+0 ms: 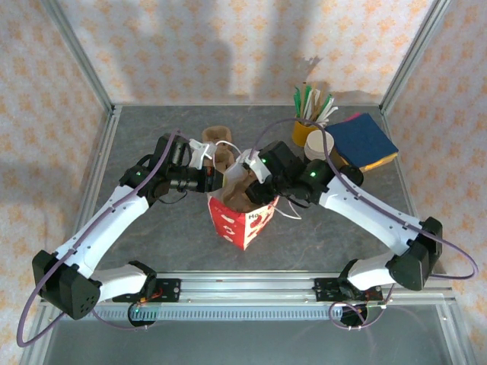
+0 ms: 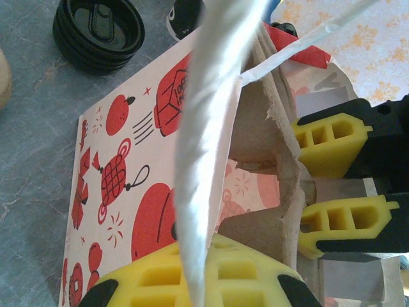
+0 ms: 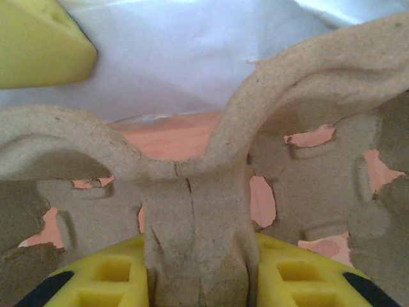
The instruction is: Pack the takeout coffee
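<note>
Grey table (image 1: 183, 243), flowered walls around it. From above, both my arms meet over a red-and-white paper bag (image 1: 240, 224) at the centre. My left gripper (image 1: 207, 177) is pressed together on the bag's white handle. Its wrist camera adds the takeout coffee (image 2: 96, 32), black lid up, on the table just past the bag's printed side. My right gripper (image 1: 256, 181) pinches the pulp carrier (image 3: 192, 192). Close up, its centre ridge sits between my yellow fingers (image 3: 105, 284), with the bag's inner wall behind.
</note>
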You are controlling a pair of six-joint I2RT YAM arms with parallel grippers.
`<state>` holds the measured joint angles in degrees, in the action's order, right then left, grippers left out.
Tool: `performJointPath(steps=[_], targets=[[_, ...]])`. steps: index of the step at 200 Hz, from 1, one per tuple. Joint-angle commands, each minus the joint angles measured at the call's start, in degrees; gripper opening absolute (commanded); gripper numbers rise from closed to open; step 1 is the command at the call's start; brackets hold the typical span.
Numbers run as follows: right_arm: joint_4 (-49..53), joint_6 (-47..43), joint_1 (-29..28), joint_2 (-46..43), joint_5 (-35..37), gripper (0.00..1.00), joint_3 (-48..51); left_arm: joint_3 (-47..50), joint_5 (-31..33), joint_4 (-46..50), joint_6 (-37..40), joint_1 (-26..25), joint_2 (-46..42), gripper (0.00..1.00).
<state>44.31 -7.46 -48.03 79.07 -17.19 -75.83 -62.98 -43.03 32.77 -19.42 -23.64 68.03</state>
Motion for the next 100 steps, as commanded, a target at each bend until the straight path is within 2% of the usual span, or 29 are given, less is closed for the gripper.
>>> performJointPath(steps=[1,100], targets=[[6.22,2.48,-0.22,1.5,-0.56,0.32,0.77,-2.76,2.07,-0.69,0.03,0.32,0.0,0.0],[9.8,4.86,-0.37,4.43,-1.62,0.32,-0.2,-4.41,3.47,-0.51,0.62,0.34,0.1,0.0]])
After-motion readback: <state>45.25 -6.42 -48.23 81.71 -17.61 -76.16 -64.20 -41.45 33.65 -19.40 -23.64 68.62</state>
